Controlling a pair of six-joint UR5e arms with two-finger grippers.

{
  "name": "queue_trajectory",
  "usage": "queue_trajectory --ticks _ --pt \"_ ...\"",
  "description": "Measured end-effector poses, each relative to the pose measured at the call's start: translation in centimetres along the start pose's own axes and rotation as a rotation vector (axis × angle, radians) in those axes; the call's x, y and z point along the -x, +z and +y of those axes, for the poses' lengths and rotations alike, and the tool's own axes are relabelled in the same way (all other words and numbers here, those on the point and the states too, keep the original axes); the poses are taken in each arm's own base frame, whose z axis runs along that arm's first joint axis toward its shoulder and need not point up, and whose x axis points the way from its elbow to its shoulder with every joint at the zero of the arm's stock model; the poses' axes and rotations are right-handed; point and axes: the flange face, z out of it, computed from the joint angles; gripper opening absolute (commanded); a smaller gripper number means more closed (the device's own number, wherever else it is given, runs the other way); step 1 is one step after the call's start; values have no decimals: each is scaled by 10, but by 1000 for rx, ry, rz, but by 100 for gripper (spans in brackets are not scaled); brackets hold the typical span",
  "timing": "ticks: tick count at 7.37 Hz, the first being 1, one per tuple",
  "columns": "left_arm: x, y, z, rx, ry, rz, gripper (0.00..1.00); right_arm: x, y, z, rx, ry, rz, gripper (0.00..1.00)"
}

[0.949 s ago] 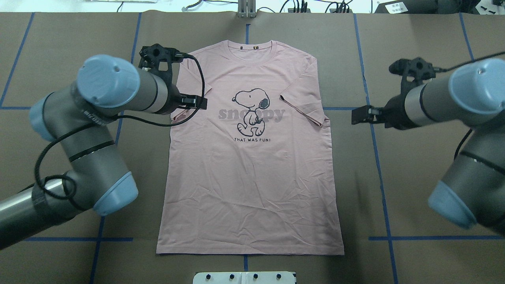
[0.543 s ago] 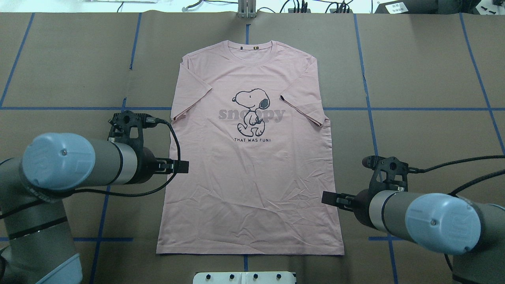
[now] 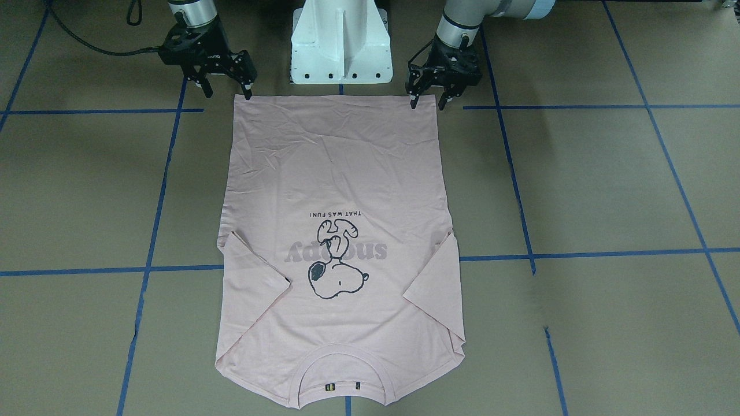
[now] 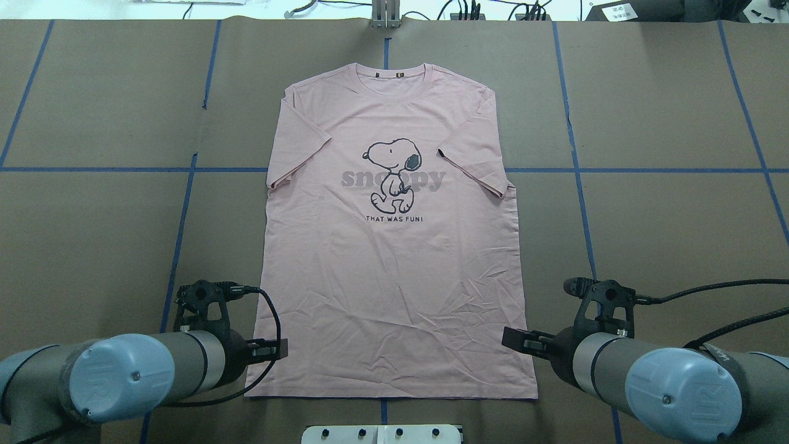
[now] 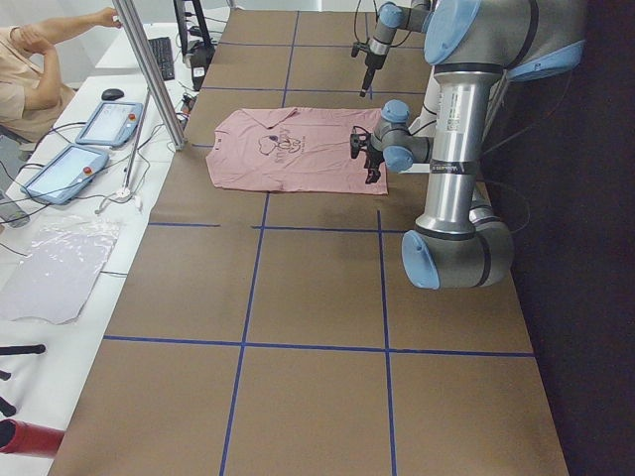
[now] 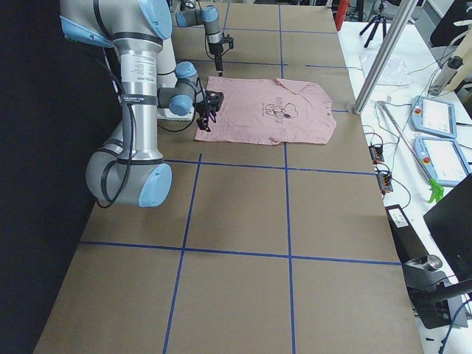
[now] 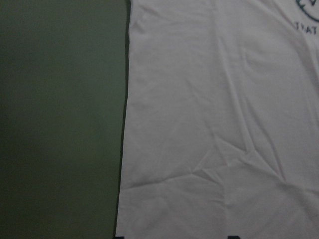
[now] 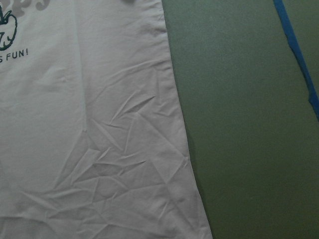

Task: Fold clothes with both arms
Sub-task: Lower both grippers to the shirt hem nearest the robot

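The pale pink T-shirt (image 4: 394, 259) lies flat on the table, Snoopy print up, collar far from the robot, both sleeves lying inward on the body. Its hem runs along the near edge (image 3: 341, 104). My left gripper (image 4: 280, 349) stands open over the hem's left corner, fingers spread and pointing down (image 3: 428, 103). At the other hem corner my right gripper (image 4: 508, 339) is also open (image 3: 226, 92) and holds nothing. The left wrist view shows the shirt's side edge (image 7: 214, 124); the right wrist view shows the opposite edge (image 8: 89, 124).
The white pedestal (image 3: 341, 40) stands just behind the hem, between the two arms. Blue tape lines (image 4: 179, 234) cross the brown table. Beyond the table's far edge are a metal post (image 5: 149, 69), tablets (image 5: 99, 124) and a seated person (image 5: 25, 69).
Both arms have drawn back along the shirt's sides, from sleeve level to the hem corners. The shirt has not moved.
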Motion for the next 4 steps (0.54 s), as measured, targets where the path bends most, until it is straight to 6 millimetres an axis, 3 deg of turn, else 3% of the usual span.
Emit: queue_trajectory --ticks 2,4 --pt "16 10 14 12 5 -38 68 0 0 0 -2 -1 0 99" --pt "21 16 19 19 10 -55 59 0 0 0 -2 -1 0 99"
